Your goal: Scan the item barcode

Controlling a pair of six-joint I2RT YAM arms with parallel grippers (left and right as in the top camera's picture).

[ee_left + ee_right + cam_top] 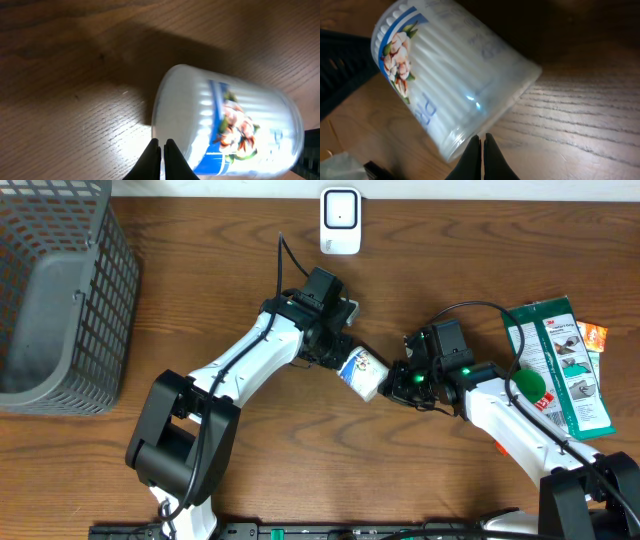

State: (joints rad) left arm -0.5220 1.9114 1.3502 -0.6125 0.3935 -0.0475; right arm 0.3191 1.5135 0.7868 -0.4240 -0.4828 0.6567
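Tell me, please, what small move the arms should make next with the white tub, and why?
Probably keep the left gripper shut on the white tub and bring the right gripper closer. The tub lies on its side between the two arms, and both the left gripper and the right gripper are shut, and the left one holds it by its rim. It likely needs lifting towards the scanner.

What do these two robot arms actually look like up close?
Both the left arm and right arm have white tube-like links with chunky black joints and black bases. Thin black cables loop off each wrist. A small green light glows on the right one. The jaws are slim, black and pointed.
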